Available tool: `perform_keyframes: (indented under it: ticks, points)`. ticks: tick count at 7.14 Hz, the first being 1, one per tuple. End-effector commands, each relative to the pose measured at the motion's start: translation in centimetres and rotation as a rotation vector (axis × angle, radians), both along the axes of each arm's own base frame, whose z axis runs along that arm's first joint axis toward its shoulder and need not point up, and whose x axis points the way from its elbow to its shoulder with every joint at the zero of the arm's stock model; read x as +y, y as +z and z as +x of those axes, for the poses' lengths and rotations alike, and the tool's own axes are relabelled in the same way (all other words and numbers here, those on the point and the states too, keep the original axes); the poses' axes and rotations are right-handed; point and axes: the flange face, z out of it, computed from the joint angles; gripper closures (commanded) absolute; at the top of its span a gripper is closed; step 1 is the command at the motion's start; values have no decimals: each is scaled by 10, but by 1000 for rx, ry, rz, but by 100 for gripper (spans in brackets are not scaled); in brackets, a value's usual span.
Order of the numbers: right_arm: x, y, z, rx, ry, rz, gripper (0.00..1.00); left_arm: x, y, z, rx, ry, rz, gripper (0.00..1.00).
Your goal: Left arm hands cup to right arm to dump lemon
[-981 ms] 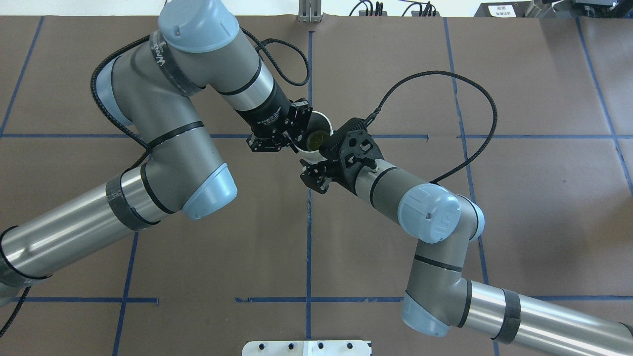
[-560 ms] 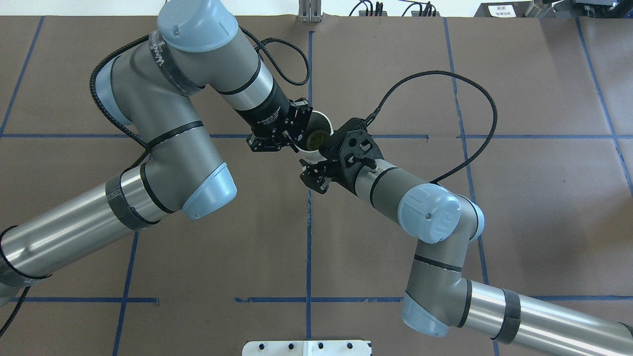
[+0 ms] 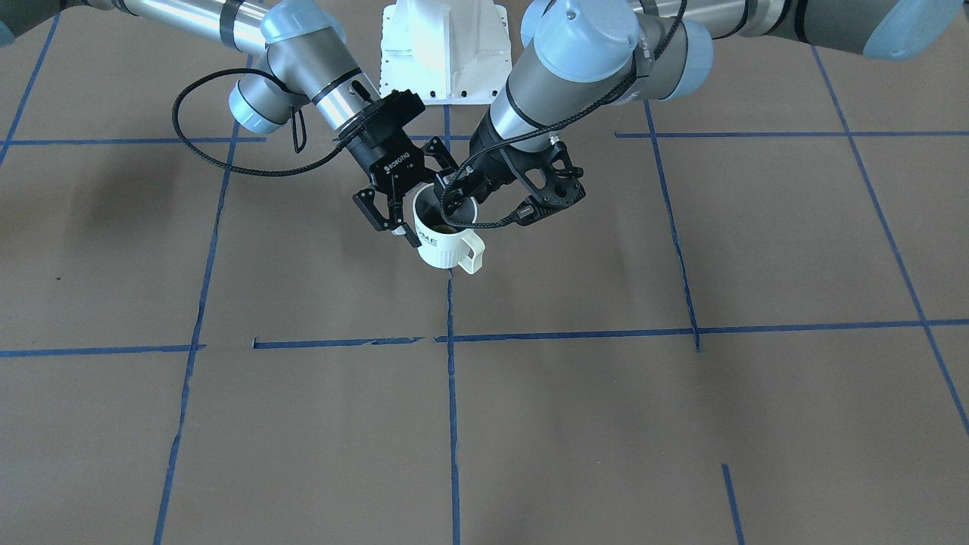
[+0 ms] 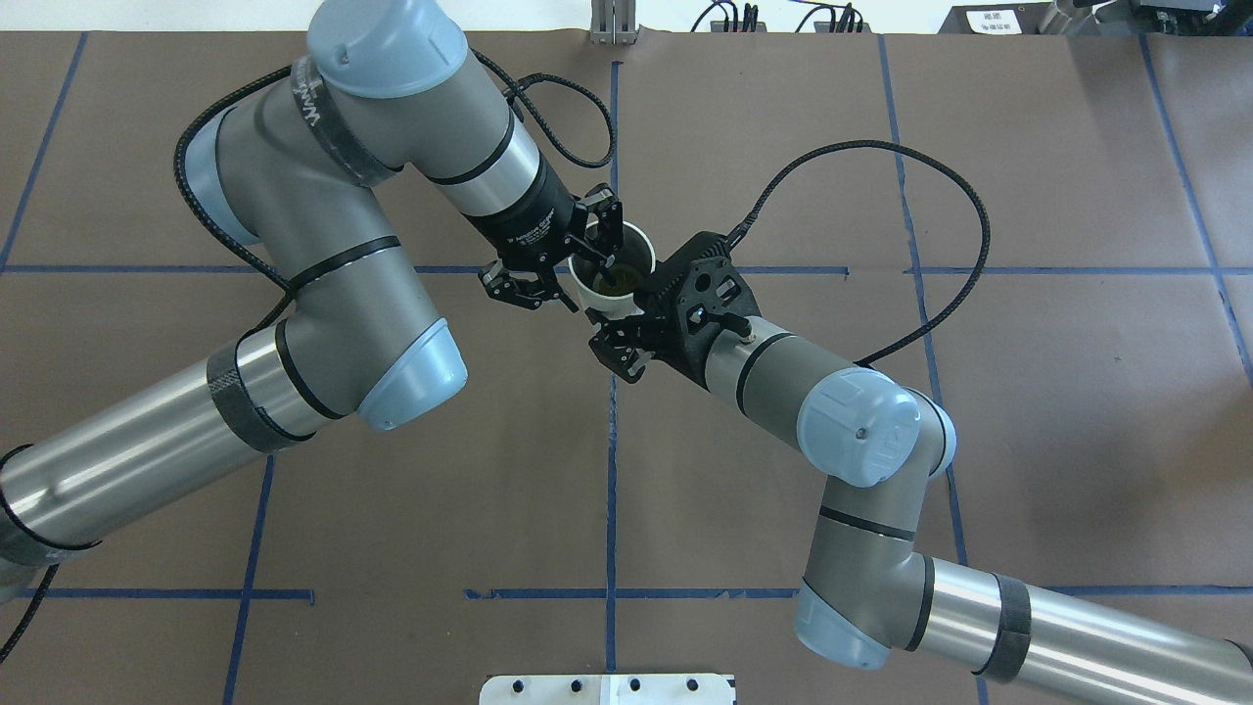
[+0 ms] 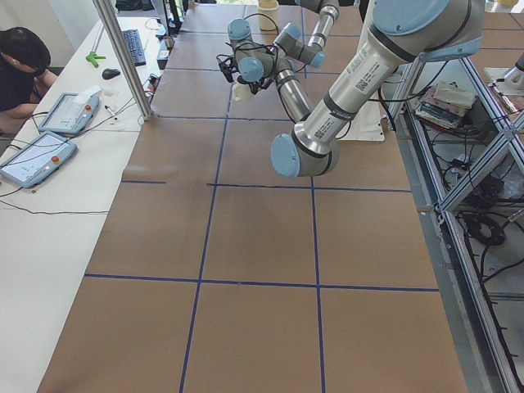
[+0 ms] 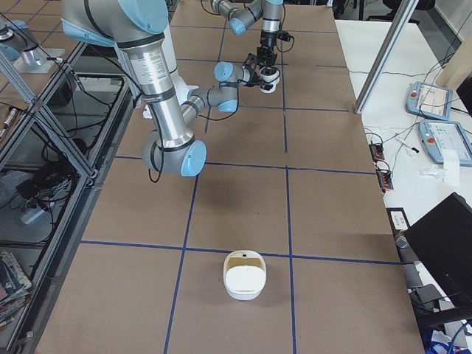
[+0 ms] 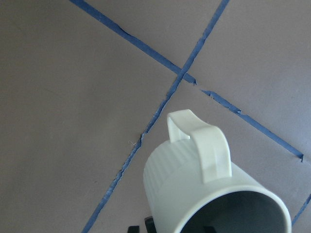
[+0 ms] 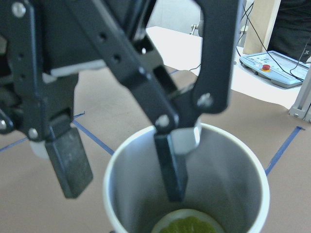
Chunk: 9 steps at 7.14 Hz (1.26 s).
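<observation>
Left gripper [image 8: 121, 190] jaws gape wide, one finger in the cup [image 3: 445, 248], one outside, gripping nothing. Right gripper [image 3: 421, 216] seems to pinch it, tho you can't see well. White ribbed cup w/ handle hangs btw both grippers, lemon slice [image 8: 187, 224] inside.

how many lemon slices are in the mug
1: a single yellow-green lemon slice lies at the bottom of the small white ribbed mug. Anything beneath the slice would be hidden.
</observation>
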Motion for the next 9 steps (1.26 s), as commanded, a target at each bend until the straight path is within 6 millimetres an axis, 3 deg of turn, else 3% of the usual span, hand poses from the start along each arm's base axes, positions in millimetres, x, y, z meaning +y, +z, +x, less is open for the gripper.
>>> perform_keyframes:
  ticks: [1,2,3,5,7,8,9]
  points:
    - [1,4,-1,7,-2,0,84,-23,1,-42,50,57,-30,0]
    - [1,5,-2,15,-2,-2,84,-29,20,-55,43,64,-25,0]
    - [-3,6,1,22,5,-5,90,-36,52,-61,15,79,19,0]
    - [-15,20,13,25,32,-26,95,-57,153,-95,-69,127,128,0]
    - [-42,35,44,-108,98,-199,95,-69,244,-140,-185,202,338,0]
    - [-53,60,66,-88,134,-221,95,-85,272,-172,-298,250,453,0]
    - [-63,85,104,-64,184,-236,95,-95,288,-197,-359,346,529,0]
